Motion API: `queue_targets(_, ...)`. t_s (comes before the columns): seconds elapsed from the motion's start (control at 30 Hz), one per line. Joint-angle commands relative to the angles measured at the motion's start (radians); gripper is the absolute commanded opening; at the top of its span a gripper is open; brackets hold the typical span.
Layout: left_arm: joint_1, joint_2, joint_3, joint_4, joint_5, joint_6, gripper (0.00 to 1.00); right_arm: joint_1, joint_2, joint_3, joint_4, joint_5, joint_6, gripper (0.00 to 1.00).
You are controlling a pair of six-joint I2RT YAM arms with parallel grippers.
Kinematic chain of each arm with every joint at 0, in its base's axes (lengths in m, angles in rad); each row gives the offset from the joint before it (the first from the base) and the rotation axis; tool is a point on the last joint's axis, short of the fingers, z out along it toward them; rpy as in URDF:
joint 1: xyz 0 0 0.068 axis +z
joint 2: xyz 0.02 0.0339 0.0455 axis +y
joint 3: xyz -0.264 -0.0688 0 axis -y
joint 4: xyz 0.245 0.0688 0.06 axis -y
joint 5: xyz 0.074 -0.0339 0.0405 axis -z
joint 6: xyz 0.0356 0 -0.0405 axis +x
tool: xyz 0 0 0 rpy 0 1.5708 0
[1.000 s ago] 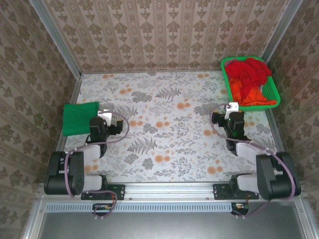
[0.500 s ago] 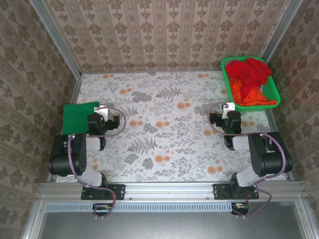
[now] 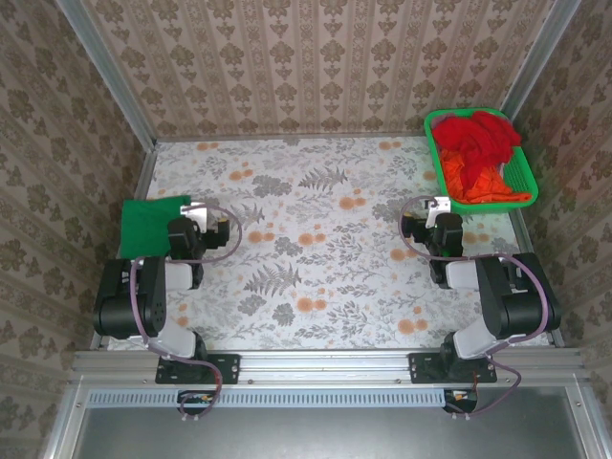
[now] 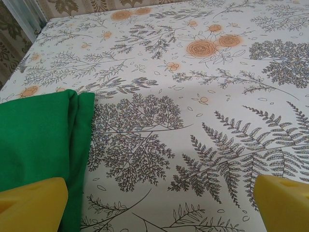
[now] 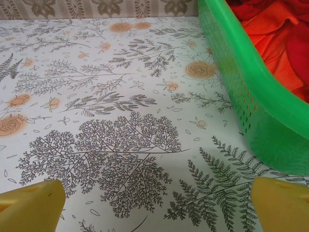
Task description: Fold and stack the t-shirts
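A folded dark green t-shirt point(image 3: 143, 228) point(image 4: 36, 140) lies flat at the table's left edge. My left gripper point(image 3: 198, 222) point(image 4: 159, 215) hovers just right of it, open, with its yellow fingertips point(image 4: 31, 205) wide apart and only tablecloth between them. Red t-shirts point(image 3: 473, 134) point(image 5: 299, 53) and an orange one point(image 3: 488, 182) point(image 5: 270, 34) are heaped in the bright green mesh basket point(image 3: 528, 182) point(image 5: 241, 82) at the back right. Just in front of the basket's near left corner, my right gripper point(image 3: 440, 208) point(image 5: 157, 212) is open and holds nothing.
The floral tablecloth point(image 3: 316, 239) covers the table. Patterned walls point(image 3: 316, 67) with metal rails close in the back and both sides. Both arms are folded back near their bases point(image 3: 182, 363) at the near edge.
Both arms have folded back toward their bases since a second ago, shifting the grippers slightly. In the last half second almost nothing moved. The shirts and basket stay put.
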Motion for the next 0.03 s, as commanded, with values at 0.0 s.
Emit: queue_targets(0.0, 0.000, -0.005, 0.022, 0.022, -0.004, -0.018, 1.00, -0.005, 0.000, 0.014, 0.033, -0.022, 0.009, 1.00)
